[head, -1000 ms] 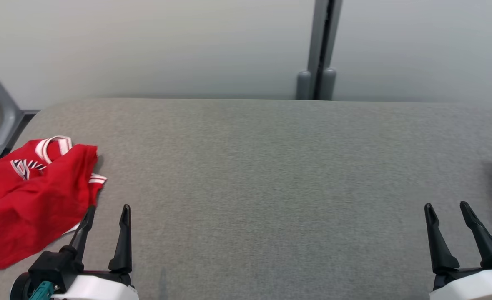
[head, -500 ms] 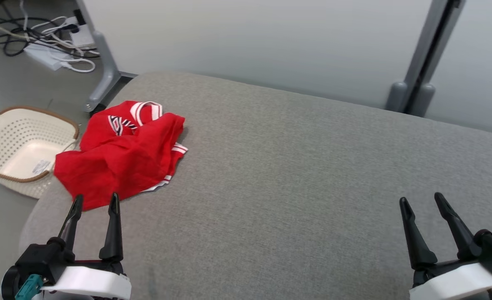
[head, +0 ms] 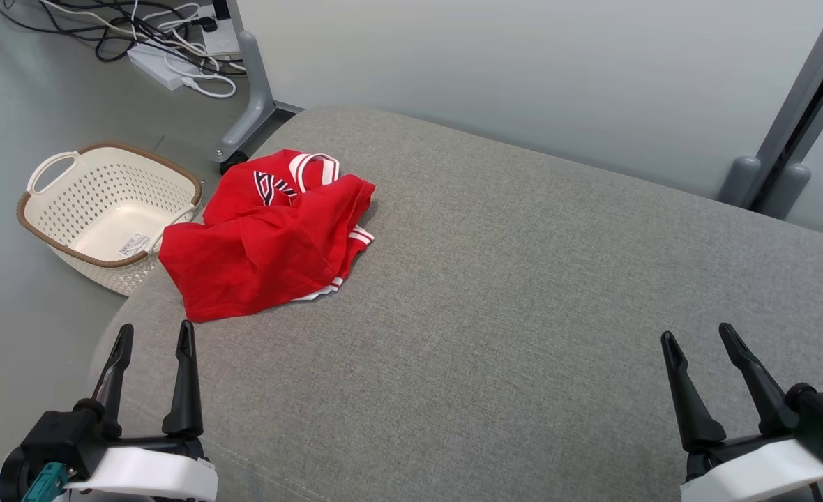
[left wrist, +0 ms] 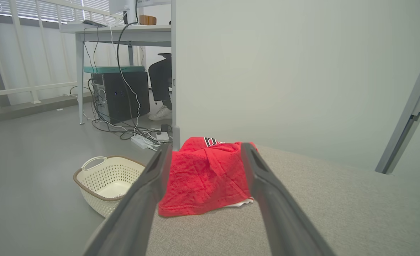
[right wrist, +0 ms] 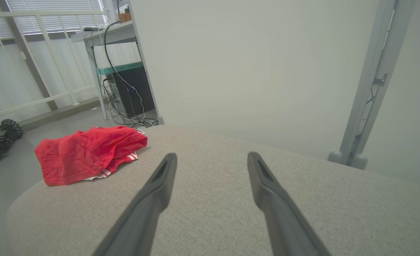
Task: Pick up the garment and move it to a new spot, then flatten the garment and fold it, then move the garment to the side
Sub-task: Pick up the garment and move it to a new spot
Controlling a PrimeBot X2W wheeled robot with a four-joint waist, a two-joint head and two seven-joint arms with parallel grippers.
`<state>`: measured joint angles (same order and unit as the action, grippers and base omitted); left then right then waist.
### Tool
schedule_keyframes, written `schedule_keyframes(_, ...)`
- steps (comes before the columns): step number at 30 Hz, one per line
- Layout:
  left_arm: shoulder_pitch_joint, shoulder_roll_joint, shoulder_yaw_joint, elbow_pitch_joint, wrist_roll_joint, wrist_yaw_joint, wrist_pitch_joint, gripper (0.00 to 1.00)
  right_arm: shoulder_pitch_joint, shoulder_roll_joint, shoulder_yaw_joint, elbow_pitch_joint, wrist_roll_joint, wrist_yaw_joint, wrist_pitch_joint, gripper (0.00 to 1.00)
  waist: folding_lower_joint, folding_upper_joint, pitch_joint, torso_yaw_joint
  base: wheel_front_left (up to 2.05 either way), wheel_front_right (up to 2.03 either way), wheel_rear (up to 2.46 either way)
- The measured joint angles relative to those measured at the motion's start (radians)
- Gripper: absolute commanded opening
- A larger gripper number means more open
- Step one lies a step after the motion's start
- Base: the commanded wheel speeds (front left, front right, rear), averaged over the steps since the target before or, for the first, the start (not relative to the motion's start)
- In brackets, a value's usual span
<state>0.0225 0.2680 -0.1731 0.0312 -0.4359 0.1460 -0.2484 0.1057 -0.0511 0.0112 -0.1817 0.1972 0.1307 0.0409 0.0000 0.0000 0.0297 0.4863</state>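
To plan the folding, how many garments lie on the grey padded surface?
1. The red jersey lies near the far left corner of the surface. Others may lie outside the views.

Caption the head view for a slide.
Crumpled red garment lies on grey fabric surface near cream perforated basket; left gripper and right gripper open.

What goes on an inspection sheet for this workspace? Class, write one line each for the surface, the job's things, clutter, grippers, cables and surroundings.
Surface: grey fabric surface, bare apart from the garment.
Job's things: red garment, crumpled, white-striped trim, at the surface's far left edge.
Clutter: nothing seen.
Grippers: left gripper open, short of the garment; right gripper open, above bare fabric.
Cables: tangled cables and a power strip on the floor.
Surroundings: cream perforated basket on the floor; pale partition; grey post.
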Motion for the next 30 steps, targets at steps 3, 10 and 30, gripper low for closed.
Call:
schedule_keyframes(3,0.000,-0.002,-0.005,0.000,0.000,0.001,0.000,1.00,-0.002,0.000,-0.002,0.001,-0.005,0.000,0.000,1.00,0.0000,0.0000,0.004,0.001,0.00,0.00,0.00)
schedule_keyframes(10,-0.010,-0.011,-0.013,-0.003,0.000,0.001,-0.001,1.00,-0.005,0.000,-0.010,-0.005,-0.010,0.000,0.000,1.00,0.0000,0.0000,0.019,0.006,0.00,0.00,0.00)
schedule_keyframes(30,-0.554,-0.066,0.085,0.293,-0.001,-0.146,-0.013,1.00,-0.173,-0.055,0.011,-0.107,-0.039,0.000,0.070,1.00,0.0000,0.0000,0.269,-0.069,0.00,0.00,0.00)
